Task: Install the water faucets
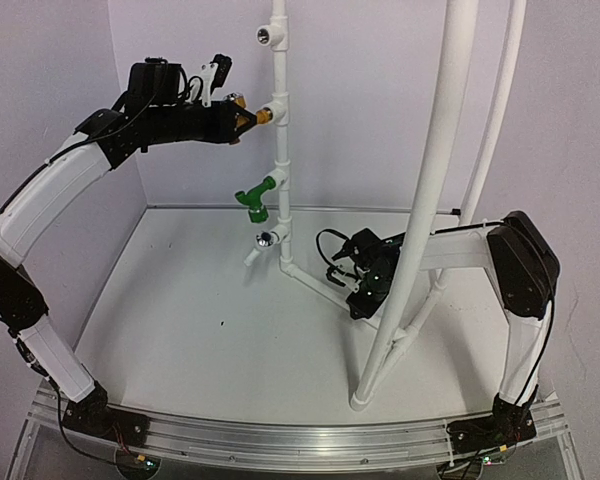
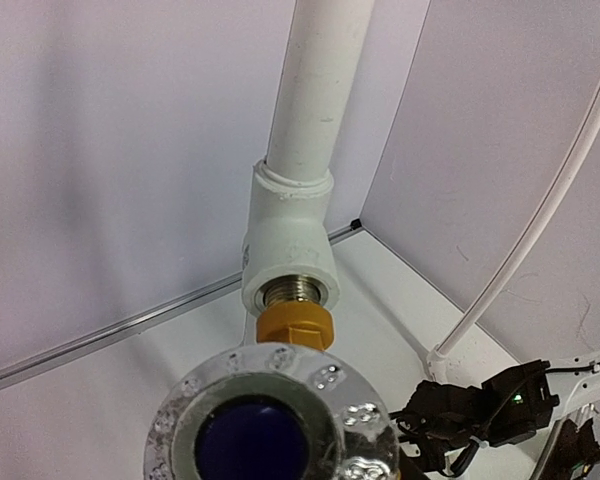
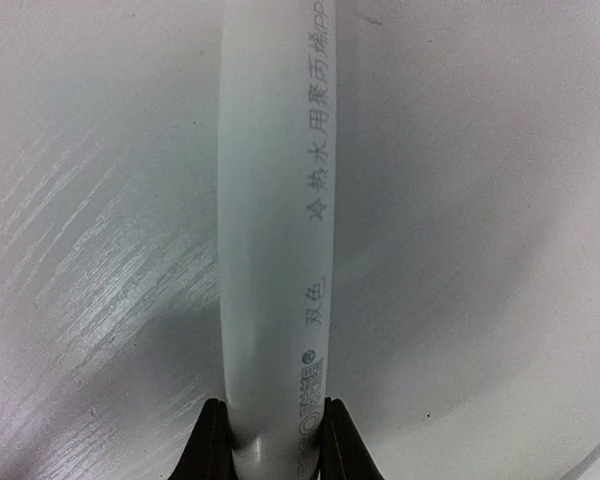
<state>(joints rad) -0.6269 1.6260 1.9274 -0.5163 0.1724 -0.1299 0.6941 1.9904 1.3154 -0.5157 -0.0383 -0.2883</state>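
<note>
Brass faucet (image 1: 264, 115) high on far upright pipe (image 1: 279, 70), threaded end inside mouth of white tee (image 2: 290, 250), left gripper (image 1: 245, 118) right up against it from left, its fingertips out of sight so opening and grip impossible to tell. Green faucet (image 1: 252, 203) lower on same upright, spout down, well apart from both grippers. Further right and nearer, right gripper (image 1: 363, 295) clamped narrow on low slanted pipe (image 3: 270, 200), fingers (image 3: 212, 440) pressed to both sides.
</note>
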